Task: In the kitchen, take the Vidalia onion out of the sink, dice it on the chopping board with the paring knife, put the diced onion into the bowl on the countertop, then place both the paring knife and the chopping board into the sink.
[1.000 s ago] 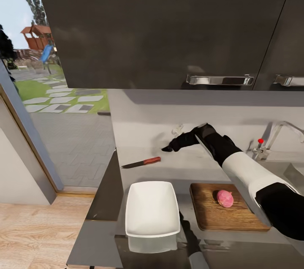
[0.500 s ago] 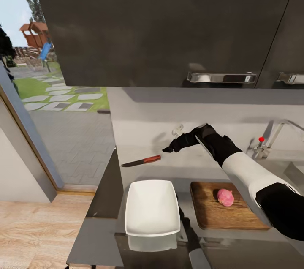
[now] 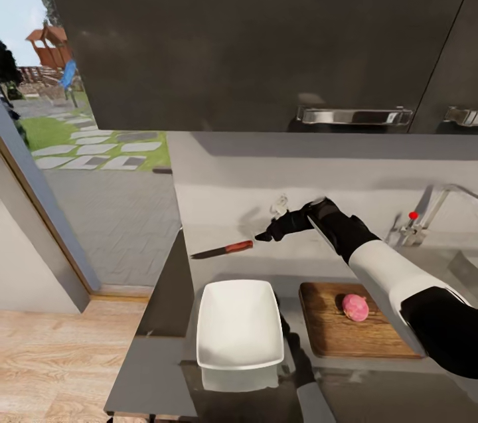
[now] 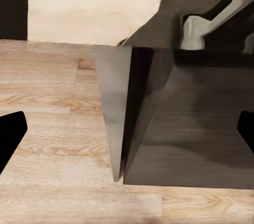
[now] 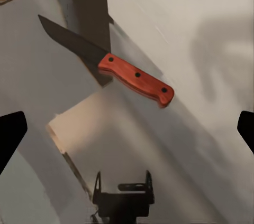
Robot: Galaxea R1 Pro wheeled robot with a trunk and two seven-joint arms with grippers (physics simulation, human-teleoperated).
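Black right gripper, fingers apart, stayed just beside the red-handled dark-bladed paring knife; only camera shifted; grasp pending.

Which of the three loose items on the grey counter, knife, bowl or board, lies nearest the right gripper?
The slim paring knife with the reddish-brown handle: its handle end lies just short of the right gripper, while the white square bowl and dark wooden chopping board sit nearer the robot.

You won't find any text, label, brand, number or sign to read here, on the knife, bowl, board or cabinets.
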